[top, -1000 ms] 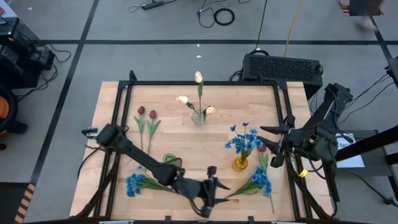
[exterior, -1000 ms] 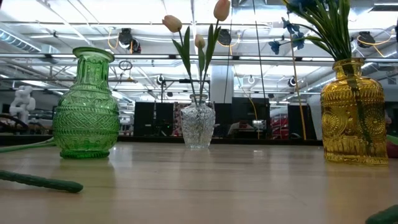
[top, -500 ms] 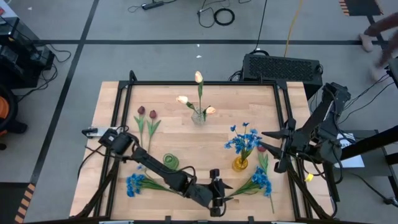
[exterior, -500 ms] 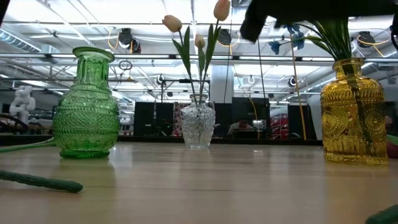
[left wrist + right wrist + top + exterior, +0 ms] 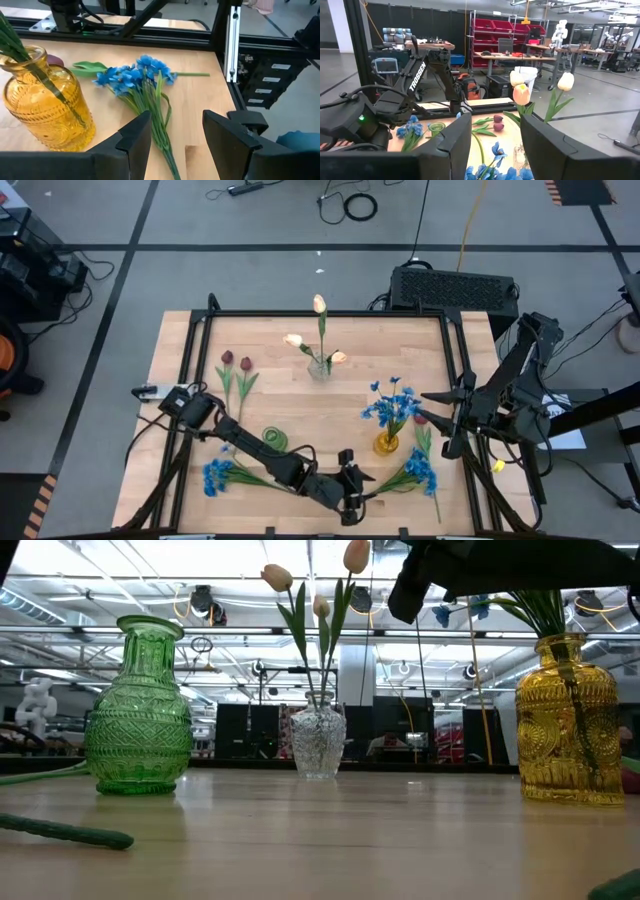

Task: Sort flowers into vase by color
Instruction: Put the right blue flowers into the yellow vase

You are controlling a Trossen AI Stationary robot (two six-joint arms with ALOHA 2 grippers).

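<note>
A: Where do we find the loose blue flowers [image 5: 135,80]?

B: Flat on the table [image 5: 290,405], at its near right corner, just beside the amber vase [image 5: 42,100] that already holds blue blooms. The heads lie towards the right arm's side; the stems run back towards our left gripper [image 5: 175,132].

A: And the fingers?

B: We see the left gripper's fingers spread and empty, the stems passing between and just ahead of them (the long axis runs roughly in line with the gripper's reach, so we judge a short advance and descent should straddle them). The right gripper [image 5: 492,137] hangs at the table's right edge above the amber vase, fingers likewise parted, pinching nothing.

A: Which arm is nearer?

B: The left, clearly.
</note>
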